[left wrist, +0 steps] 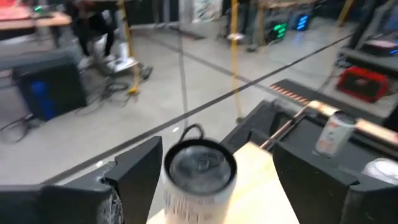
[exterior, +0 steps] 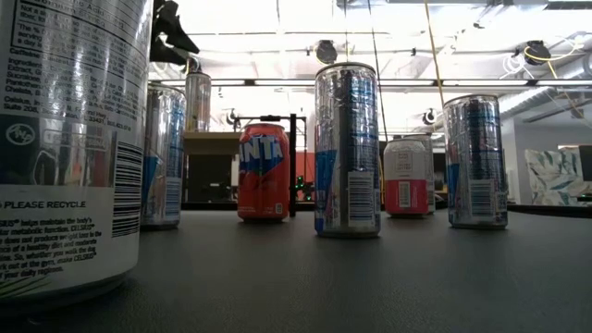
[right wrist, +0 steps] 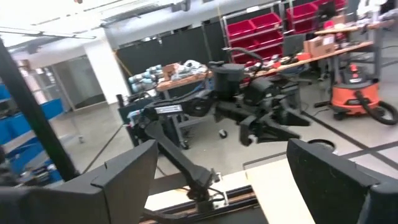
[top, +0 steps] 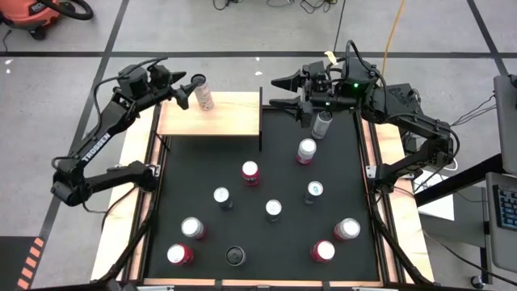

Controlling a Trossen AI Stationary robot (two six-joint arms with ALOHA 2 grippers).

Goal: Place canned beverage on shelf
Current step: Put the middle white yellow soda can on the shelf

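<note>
Can (top: 203, 93) stands upright on the shelf (top: 230, 121), left gripper (top: 184, 89) spread wide around it, not clamping. Best retreat straight back, touching nothing. Right gripper (top: 281, 92) waits wide, just right of the shelf.

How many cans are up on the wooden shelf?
1. The can stands on the shelf, in front of the left hand. The other cans sit on the black mat.
</note>
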